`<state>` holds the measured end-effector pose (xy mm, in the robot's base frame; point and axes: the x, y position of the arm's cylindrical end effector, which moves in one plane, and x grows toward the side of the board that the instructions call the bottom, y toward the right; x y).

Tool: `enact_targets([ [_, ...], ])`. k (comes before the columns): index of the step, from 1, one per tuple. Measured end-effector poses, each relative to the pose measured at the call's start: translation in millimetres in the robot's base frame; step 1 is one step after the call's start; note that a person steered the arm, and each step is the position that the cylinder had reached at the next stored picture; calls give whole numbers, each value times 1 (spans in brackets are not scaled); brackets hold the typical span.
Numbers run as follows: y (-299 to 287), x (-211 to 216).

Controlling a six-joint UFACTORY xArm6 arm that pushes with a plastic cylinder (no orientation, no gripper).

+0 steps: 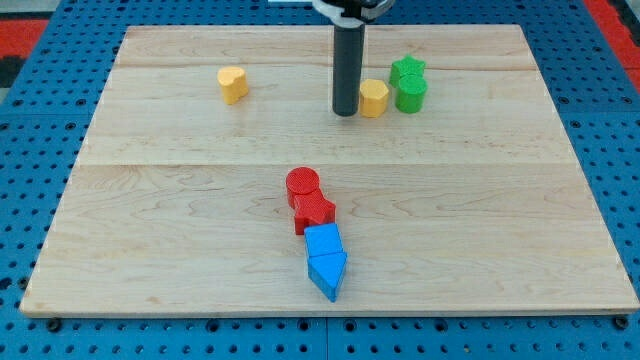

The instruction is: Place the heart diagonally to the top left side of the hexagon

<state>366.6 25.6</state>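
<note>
The yellow heart (232,84) lies near the view's top left of the wooden board (150,200). The yellow hexagon (374,98) lies at the top centre-right, close to the green blocks on its right. My tip (345,112) stands just left of the hexagon, very close to or touching its left side, and far to the right of the heart.
A green star (408,70) and a green cylinder (411,94) sit right of the hexagon. A red cylinder (303,185) and red star (314,213) lie at the centre, with two blue blocks (325,258) just below them.
</note>
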Motion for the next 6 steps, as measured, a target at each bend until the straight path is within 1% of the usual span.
enact_targets([
  [1,-25,19],
  [2,-121,19],
  [3,-169,-6],
  [4,-183,-31],
  [5,-141,-50],
  [6,-56,-53],
])
